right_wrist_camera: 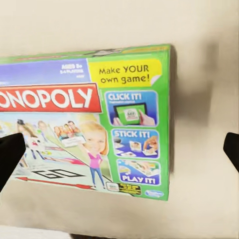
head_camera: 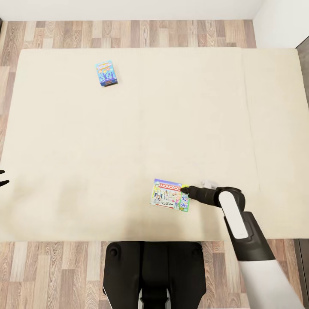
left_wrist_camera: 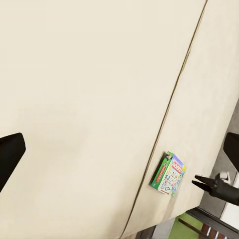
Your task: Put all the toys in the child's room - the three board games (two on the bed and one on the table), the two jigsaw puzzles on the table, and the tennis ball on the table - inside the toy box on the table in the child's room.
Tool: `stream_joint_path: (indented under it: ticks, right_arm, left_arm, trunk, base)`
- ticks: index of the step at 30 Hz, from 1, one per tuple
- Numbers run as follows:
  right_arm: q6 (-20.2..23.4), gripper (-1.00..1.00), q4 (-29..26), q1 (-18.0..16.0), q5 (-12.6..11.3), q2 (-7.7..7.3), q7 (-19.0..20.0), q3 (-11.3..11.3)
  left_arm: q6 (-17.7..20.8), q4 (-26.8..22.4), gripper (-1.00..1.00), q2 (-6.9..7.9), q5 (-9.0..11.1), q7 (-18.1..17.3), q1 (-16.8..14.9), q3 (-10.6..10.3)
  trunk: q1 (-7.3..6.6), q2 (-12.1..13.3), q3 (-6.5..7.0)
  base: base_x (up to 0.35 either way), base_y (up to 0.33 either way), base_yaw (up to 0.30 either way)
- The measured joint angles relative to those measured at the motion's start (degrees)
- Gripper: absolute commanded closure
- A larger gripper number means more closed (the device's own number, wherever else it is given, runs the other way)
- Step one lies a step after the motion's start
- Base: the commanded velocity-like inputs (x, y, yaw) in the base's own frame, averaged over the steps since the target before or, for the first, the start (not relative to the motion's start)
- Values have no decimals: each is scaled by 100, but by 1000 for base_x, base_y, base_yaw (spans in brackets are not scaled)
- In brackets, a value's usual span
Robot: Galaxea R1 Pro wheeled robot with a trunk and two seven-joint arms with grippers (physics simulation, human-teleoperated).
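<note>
Status: early. Both bed games lie on the bed (head_camera: 128, 128), neither lifted: the teal game (head_camera: 106, 73) far left, the Monopoly box (head_camera: 171, 195) near the front edge. My right gripper (head_camera: 185, 189) is spread open at that box's right end, gripping nothing. Legible: "MONOPOLY", "Make YOUR own game!", "CLICK IT!", "STICK IT!", "PLAY IT!". My left gripper (left_wrist_camera: 119, 149) is open, empty.
</note>
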Motion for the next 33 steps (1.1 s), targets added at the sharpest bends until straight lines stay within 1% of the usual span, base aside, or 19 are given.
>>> stream_joint_path:
  ticks: [3, 7, 8, 10, 13, 16, 19, 33]
  right_arm:
    - [2, -100, 0, 16, -43, -3, 6, 105]
    - [2, -100, -3, 129, -240, -4, 68, 196]
    - [2, -100, -5, 192, -337, -5, 126, 213]
    - [3, -100, -6, 247, -415, -5, 203, 228]
    - [2, -100, -7, 336, -514, -5, 453, 247]
    - [3, -100, -9, 368, -538, -5, 638, 257]
    - [3, -100, -17, 382, -544, -5, 729, 261]
    - [3, -100, -4, 391, -527, -1, 786, 272]
  left_arm:
    - [0, 0, -100, 0, 0, 0, 0, 0]
    - [0, -1, -100, -6, 0, 0, 0, 0]
    - [0, 0, -100, -4, 0, 0, 0, 0]
    - [0, 0, -100, -2, 0, 0, 0, 0]
    - [0, 0, -100, -1, 0, 0, 0, 0]
    - [0, -1, -100, -2, 0, 0, 0, 0]
    - [0, 0, -100, -6, 0, 0, 0, 0]
    - [0, 0, -100, -8, 0, 0, 0, 0]
  trunk:
    - [0, 0, 0]
    - [0, 0, 0]
    - [0, 0, 0]
    - [0, 0, 0]
    - [0, 0, 0]
    - [0, 0, 0]
    - [0, 0, 0]
    - [0, 0, 0]
  base:
    - [0, 0, 0]
    - [0, 0, 0]
    - [0, 0, 0]
    - [0, 0, 0]
    - [0, 0, 0]
    - [0, 0, 0]
    - [0, 0, 0]
    - [0, 0, 0]
